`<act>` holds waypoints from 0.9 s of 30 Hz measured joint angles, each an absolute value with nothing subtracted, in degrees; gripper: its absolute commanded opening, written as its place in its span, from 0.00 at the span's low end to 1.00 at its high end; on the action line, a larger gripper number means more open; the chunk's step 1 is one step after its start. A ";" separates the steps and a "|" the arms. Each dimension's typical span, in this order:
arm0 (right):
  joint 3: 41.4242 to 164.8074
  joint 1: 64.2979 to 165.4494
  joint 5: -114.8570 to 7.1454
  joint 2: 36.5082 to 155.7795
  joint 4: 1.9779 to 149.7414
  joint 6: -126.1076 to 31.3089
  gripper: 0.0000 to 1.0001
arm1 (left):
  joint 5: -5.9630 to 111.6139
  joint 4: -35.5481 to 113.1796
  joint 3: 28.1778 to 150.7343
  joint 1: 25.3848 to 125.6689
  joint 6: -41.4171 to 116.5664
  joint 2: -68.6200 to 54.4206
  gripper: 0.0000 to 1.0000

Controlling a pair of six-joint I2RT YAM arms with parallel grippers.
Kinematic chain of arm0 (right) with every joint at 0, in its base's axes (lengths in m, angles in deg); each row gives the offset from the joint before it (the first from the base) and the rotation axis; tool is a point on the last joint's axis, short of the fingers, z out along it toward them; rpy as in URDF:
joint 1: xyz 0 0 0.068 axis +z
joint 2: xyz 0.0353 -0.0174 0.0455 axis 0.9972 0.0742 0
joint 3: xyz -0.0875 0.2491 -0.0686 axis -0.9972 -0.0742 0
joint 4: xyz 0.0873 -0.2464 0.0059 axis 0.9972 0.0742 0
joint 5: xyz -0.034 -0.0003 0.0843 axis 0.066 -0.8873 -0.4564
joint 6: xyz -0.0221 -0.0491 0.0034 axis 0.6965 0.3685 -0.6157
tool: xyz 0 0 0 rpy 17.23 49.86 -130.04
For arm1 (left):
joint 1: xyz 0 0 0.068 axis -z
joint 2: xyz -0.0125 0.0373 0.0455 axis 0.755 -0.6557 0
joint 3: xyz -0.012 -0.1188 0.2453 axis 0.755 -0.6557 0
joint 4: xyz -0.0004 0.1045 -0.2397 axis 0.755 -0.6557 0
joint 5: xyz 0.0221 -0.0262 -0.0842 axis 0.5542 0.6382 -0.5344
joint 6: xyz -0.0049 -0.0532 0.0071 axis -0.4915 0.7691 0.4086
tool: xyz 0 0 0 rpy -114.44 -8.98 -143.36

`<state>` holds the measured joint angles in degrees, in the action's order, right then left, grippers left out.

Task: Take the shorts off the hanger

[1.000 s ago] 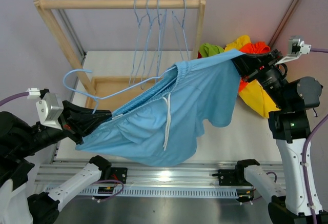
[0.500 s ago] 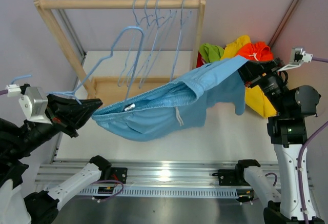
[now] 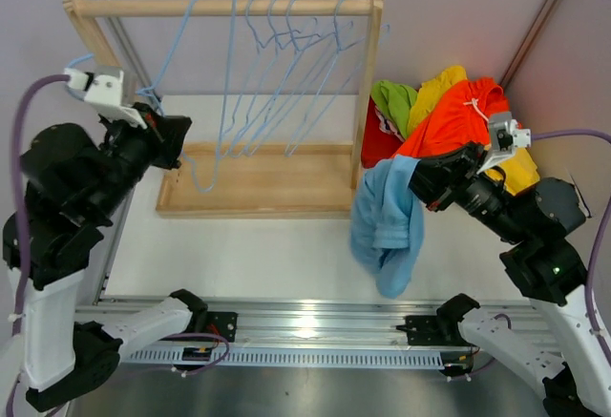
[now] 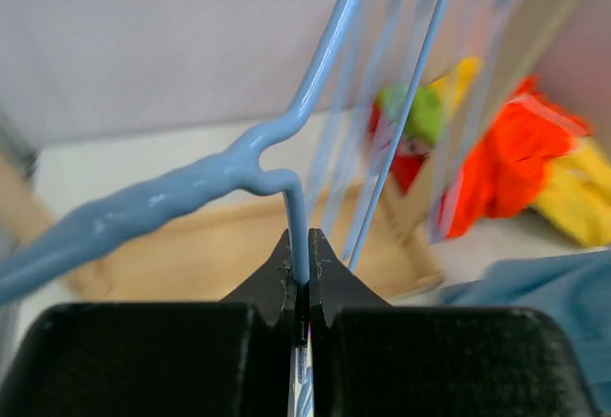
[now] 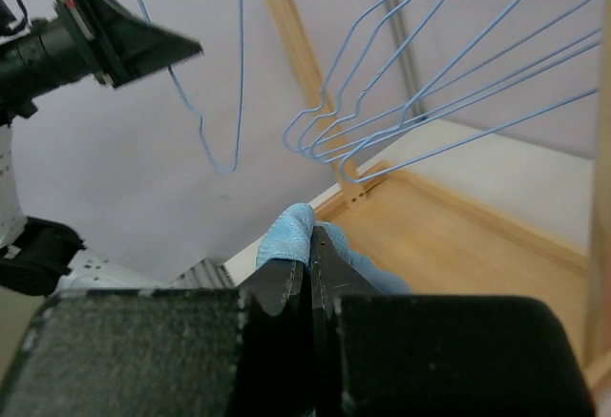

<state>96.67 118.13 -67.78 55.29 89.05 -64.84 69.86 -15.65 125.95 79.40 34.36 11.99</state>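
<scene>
Right gripper point(image 5: 307, 257) pinches a fold of the light blue shorts point(image 3: 387, 217) — limp, light cloth (waistband likely grips best). Left gripper point(image 4: 301, 279) clamps the bare wire hanger point(image 4: 172, 196)

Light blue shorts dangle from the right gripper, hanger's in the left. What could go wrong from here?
1. The right gripper pinches only a small fold of the light blue shorts. The hanging weight might pull it free short of the pile of shorts.
2. The shorts hang close to the rack post; a swing could catch there.
3. The left gripper holds the hanger by thin wire near the other hangers. It may twist or tangle.
</scene>
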 measured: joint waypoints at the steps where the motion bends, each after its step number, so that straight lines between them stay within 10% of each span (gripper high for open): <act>1: 97.59 118.26 -66.49 55.27 90.03 -63.74 0.00 | 73.42 -17.74 124.16 79.40 34.73 12.08 0.00; 27: 97.98 118.30 -57.15 49.13 94.95 -59.39 0.00 | 94.04 -29.46 101.45 79.40 39.47 19.05 0.00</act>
<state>97.98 118.30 -57.15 49.13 94.95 -59.39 94.04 -29.46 101.45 79.40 39.47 19.05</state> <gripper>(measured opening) 0.021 0.039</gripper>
